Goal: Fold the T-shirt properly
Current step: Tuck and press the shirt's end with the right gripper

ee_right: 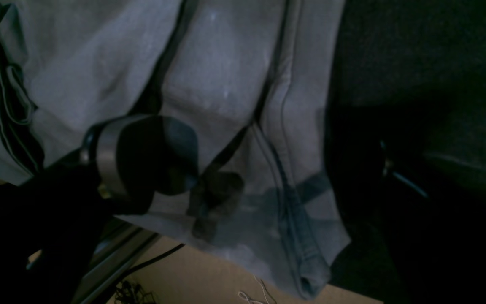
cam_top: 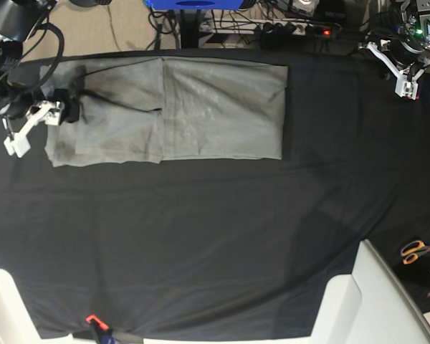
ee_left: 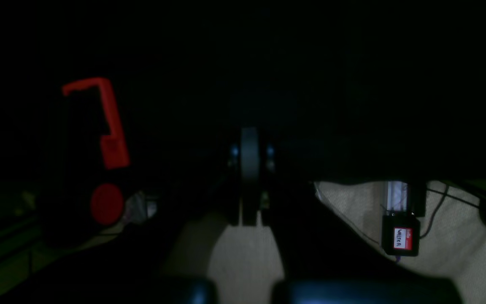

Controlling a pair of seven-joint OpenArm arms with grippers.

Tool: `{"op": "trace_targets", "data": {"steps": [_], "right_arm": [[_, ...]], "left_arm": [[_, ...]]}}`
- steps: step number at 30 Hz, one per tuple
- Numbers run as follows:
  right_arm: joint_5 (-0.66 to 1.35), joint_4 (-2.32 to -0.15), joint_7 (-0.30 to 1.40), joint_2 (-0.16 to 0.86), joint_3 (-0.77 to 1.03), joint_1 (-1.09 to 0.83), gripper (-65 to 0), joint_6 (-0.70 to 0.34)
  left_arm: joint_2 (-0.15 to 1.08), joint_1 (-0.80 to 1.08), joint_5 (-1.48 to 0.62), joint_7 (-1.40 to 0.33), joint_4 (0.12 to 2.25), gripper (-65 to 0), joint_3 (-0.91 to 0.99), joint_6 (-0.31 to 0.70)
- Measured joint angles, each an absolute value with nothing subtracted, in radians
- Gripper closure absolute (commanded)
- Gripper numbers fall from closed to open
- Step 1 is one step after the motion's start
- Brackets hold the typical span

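Grey cotton makes a long flat rectangle on the far part of the table: the T-shirt (cam_top: 165, 111) lies folded on the black table cloth (cam_top: 215, 236), with a straight vertical crease near its middle and soft wrinkles across the cloth. Its left part is a little wider and shows a darker line where one layer ends over another. The black cloth is matte and smooth, with only shallow waves.

The right gripper (cam_top: 39, 118), white and hard with dark fittings, hangs at the left end of the shirt, and its jaws stand wide apart with nothing between them. In the right wrist view the shirt (ee_right: 226, 84) shows thick folded hems and a stitched edge, and one rounded dark finger (ee_right: 154, 156) is over the fabric.

The left gripper (cam_top: 405, 75) is at the far right corner of the table, well apart from the shirt; its jaws are closed and hold nothing. The left wrist view is very dark.

Orange-handled scissors (cam_top: 416, 251) lie at the right edge.
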State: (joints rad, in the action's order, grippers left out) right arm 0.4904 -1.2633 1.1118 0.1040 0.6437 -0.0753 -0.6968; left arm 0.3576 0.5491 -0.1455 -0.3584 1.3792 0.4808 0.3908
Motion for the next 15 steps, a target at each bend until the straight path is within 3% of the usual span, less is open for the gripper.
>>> {"op": "trace_targets", "data": {"steps": [6, 15], "right_arm": [[0.498, -1.243, 1.135, 0.109, 0.649, -0.056, -59.7, -0.697], [0.758, -0.962, 1.145, 0.228, 0.773, 0.001, -59.7, -0.72]], "left_arm": [[0.358, 0.549, -0.146, -0.358, 1.379, 0.0, 0.481, 0.391], [0.358, 0.549, -0.142, -0.358, 1.374, 0.0, 0.481, 0.39]]}}
